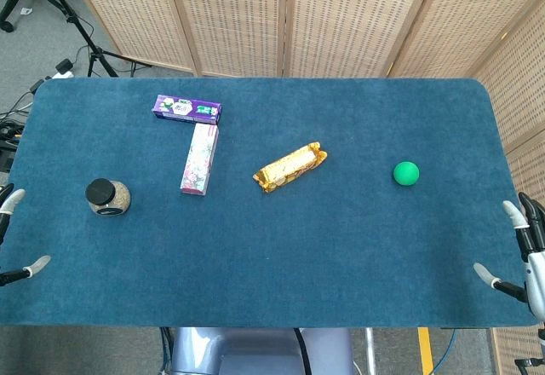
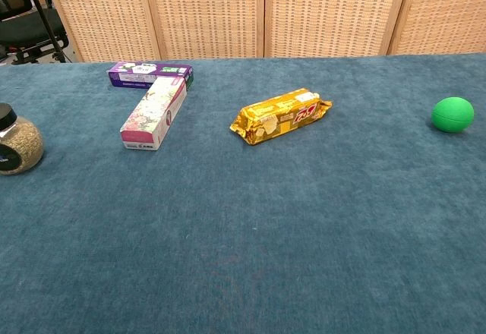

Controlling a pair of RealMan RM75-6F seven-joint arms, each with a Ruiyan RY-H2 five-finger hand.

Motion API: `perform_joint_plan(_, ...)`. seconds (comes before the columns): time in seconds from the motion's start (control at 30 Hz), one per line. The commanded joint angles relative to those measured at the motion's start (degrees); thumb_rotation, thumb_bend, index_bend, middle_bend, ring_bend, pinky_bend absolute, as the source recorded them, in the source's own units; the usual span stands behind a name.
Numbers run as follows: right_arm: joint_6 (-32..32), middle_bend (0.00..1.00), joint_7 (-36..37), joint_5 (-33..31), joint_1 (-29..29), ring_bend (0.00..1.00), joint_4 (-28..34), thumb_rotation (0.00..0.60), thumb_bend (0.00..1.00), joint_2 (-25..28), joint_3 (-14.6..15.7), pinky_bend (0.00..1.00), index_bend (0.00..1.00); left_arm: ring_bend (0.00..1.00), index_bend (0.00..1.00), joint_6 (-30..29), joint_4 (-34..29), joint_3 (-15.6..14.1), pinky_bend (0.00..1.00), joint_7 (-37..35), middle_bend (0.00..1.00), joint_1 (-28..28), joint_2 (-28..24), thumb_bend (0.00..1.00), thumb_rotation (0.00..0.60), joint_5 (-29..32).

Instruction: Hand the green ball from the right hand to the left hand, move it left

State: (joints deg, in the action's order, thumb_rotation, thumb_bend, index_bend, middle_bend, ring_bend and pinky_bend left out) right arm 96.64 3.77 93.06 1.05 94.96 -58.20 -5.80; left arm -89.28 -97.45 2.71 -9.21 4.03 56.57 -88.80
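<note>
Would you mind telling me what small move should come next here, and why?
Probably reach the right hand forward toward the green ball. The ball lies free on the table, while both the right and left hand hang open over the right and left edges, holding nothing.

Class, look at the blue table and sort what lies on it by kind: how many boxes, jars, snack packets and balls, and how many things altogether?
Boxes: 2, the purple box and the pink floral box
Jars: 1, the black-lidded jar
Snack packets: 1, the gold packet
Balls: 1, the green ball
Total: 5
</note>
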Motion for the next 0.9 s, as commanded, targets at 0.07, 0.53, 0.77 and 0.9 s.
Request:
perform_joint_plan(0.07,-0.37,0.0,-0.11,-0.36,0.09,0.0,0.08,0.6,0.0,0.06,-0.01,0.0,0.0,0.0,0.0,-0.03,0.04,-0.02,0.0,-0.07,0.0,-0.04,-0.01,0.0,0.6,-0.04)
perform_joint_plan(0.53,-17.45,0.0,2.99,-5.06,11.26,0.0,-4.83,0.6,0.0,0.94,-3.88,0.0,0.0,0.0,0.0,0.61,0.09,0.49,0.0,0.94,0.0,0.29,0.4,0.0,0.6,0.91)
perform_joint_plan(0.77,-40.34,0.0,7.94,-13.27,25.23,0.0,-20.14,0.6,0.0,-5.18,-7.04,0.0,0.0,0.0,0.0,3.01,-0.26,1.32,0.0,3.57,0.0,1.37,1.15,0.0,0.6,3.58)
perform_joint_plan(0.9,-51.95,0.0,10.64,-17.45,32.26,0.0,-33.57,0.6,0.0,-12.47,-7.69,0.0,0.0,0.0,0.0,4.72,-0.87,2.13,0.0,6.12,0.0,2.19,1.7,0.0,0.6,6.12)
